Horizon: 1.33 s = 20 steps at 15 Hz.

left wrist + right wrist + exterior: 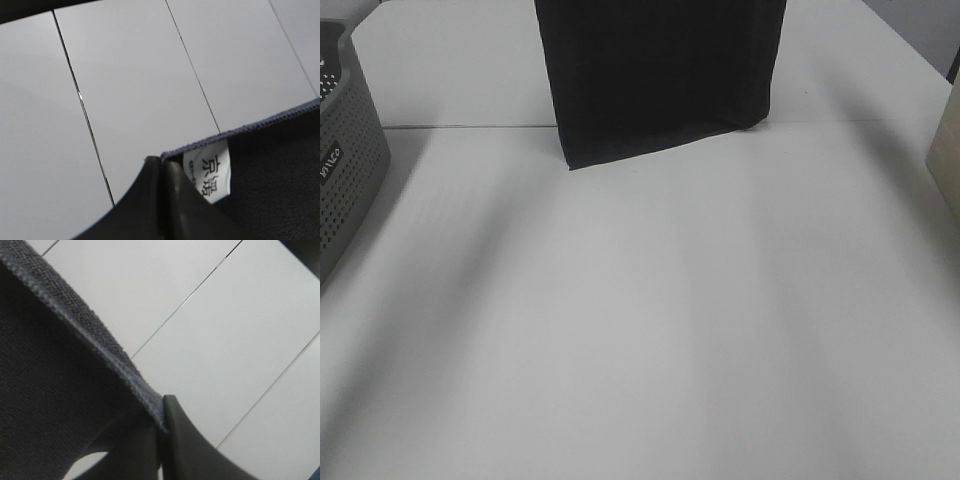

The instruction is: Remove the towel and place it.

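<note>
The towel, a very dark cloth, hangs as a flat sheet at the top middle of the exterior high view. Its lower edge and corners reach down near the white table. Both grippers are out of that view, above the frame. In the left wrist view my left gripper is shut on the towel's hemmed corner, beside a white label. In the right wrist view my right gripper is shut on the towel's other hemmed edge.
A grey perforated basket stands at the table's left edge. A tan object shows at the right edge. A seam crosses the table behind the towel's lower edge. Both wrist views look onto white panels with dark seams.
</note>
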Motion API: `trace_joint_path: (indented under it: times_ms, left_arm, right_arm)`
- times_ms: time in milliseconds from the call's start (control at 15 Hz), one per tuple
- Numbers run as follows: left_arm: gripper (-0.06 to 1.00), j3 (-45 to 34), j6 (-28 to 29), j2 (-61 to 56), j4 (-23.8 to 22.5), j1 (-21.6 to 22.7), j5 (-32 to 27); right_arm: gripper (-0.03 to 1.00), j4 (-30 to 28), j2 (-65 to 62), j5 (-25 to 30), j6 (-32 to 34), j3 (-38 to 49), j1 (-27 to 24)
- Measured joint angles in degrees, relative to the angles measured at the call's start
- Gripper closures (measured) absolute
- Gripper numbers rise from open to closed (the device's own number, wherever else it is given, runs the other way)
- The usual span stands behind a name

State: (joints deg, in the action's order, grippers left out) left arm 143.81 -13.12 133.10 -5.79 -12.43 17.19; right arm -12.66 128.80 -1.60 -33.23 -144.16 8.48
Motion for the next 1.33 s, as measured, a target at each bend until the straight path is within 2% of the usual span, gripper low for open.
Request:
trace_joint_path:
  times_ms: [133,333,467,600,933,1133,1200,1333]
  left_arm:
    - [0.94,0.0,0.0,0.0,1.09,-0.06,-4.81]
    - [0.94,0.0,0.0,0.0,2.18,-0.06,-8.31]
    - [0.94,0.0,0.0,0.0,3.15,-0.06,-10.6]
    - [0.94,0.0,0.0,0.0,4.24,-0.06,-14.78]
    - [0.94,0.0,0.0,-3.78,8.42,-0.06,-31.74]
    - [0.94,0.11,0.0,-7.79,12.55,-0.06,-40.16]
    - [0.94,0.11,0.0,-9.4,14.84,0.0,-46.18]
    - [0.94,0.11,0.0,-12.03,16.5,0.06,-53.8]
  right_arm:
    - [0.96,1.26,0.0,3.9,1.55,0.0,0.0]
    - [0.96,5.61,0.0,9.17,3.04,0.0,0.0]
    - [0.96,10.03,0.0,14.67,3.21,0.0,0.0]
    - [0.96,12.09,-0.23,20.0,3.44,0.0,0.0]
    - [0.96,14.95,-3.32,34.38,4.07,0.0,-0.06]
    - [0.96,16.21,-6.3,40.85,4.07,-0.17,-0.17]
    - [0.96,16.67,-7.85,44.98,4.07,-0.17,-0.4]
    - [0.96,17.7,-9.8,51.62,4.01,-0.17,-0.8]
